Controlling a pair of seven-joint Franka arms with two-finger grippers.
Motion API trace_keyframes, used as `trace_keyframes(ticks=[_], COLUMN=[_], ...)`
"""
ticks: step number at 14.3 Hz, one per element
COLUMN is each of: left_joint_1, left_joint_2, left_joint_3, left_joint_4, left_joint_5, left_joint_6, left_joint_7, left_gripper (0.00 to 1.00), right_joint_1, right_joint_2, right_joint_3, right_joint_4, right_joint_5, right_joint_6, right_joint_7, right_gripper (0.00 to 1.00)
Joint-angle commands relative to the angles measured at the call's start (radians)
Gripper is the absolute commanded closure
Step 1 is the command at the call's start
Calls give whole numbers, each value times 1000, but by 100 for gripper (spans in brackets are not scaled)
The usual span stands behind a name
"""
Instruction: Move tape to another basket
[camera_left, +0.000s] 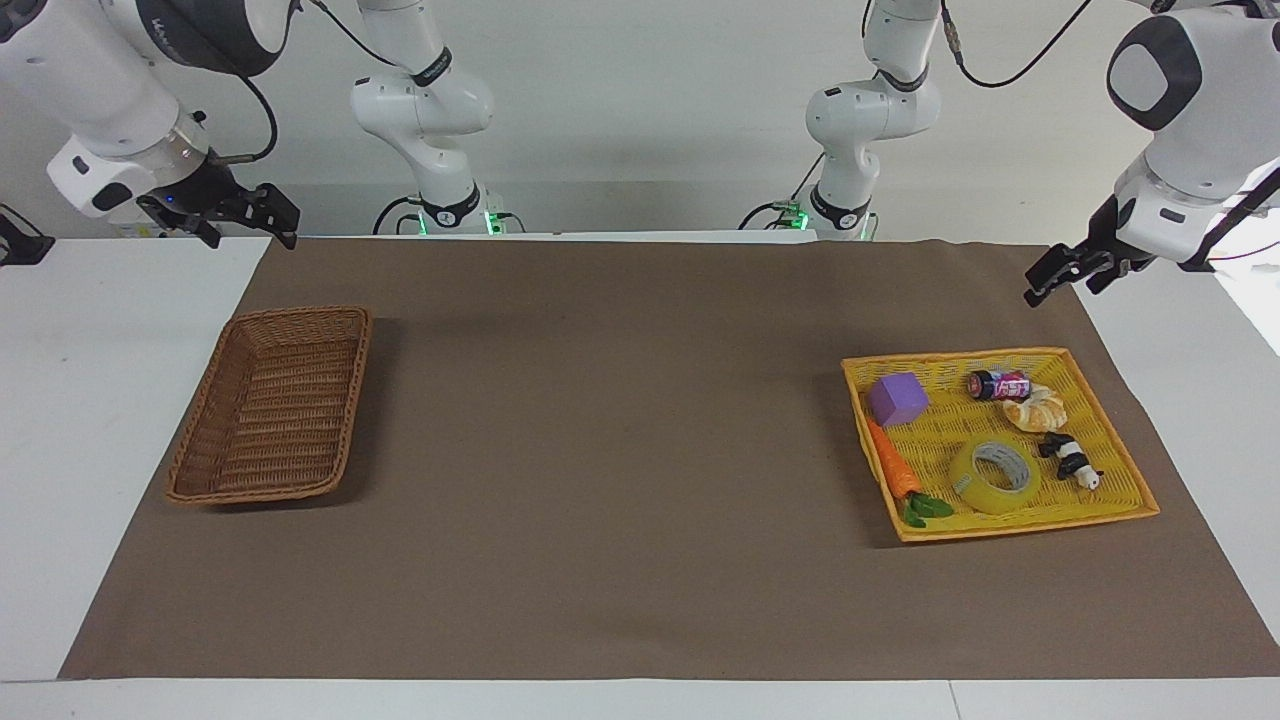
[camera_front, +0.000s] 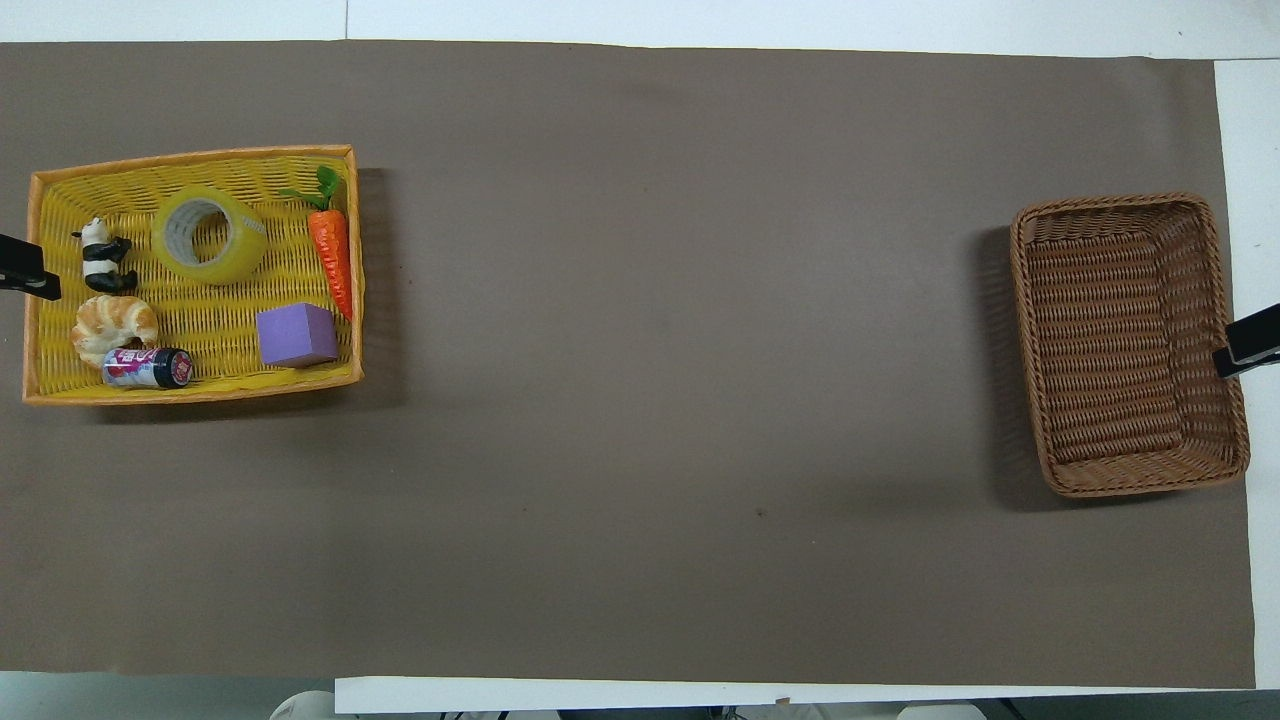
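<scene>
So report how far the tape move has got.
Nothing looks done: the tape lies in the yellow tray among the toys, and the brown basket holds nothing. The left gripper hangs up near the tray, holding nothing; the right gripper waits near the basket. Grasp, carry and drop all remain.

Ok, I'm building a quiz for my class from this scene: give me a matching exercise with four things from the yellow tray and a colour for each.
Things:
1. tape
2. cube
3. carrot
4. panda figure

Colours:
a. purple
b. black and white
c. translucent yellow
d. orange with green leaves

Pairs: 1-c, 2-a, 3-d, 4-b
</scene>
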Motion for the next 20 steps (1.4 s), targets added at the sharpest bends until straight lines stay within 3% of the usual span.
trace_keyframes(ticks=[1, 5, 10, 13, 17, 20], left_joint_1=[15, 40, 46, 40, 37, 40], left_joint_2=[121, 295, 403, 421, 423, 446], left_joint_3=[-1, -1, -1, -1, -1, -3], left_joint_4=[-47, -46, -5, -11, -92, -100], left_joint_5=[-9, -9, -9, -9, -7, -9], left_joint_6=[182, 430, 545, 553, 640, 654], left_joint_7=[2, 1, -1, 2, 7, 64], left_gripper=[1, 1, 6, 7, 13, 35], right_joint_1=[-7, -7, -7, -7, -7, -7], right_joint_2=[-23, -23, -24, -23, -23, -23], right_joint_3=[7, 7, 7, 7, 7, 7], right_joint_4=[-29, -29, -29, -29, -29, -29], right_joint_5=[-3, -3, -3, -3, -3, -3], right_joint_6=[15, 15, 15, 15, 15, 15], right_joint_7=[-16, -16, -16, -16, -16, -16], right_gripper=[0, 0, 0, 0, 0, 1])
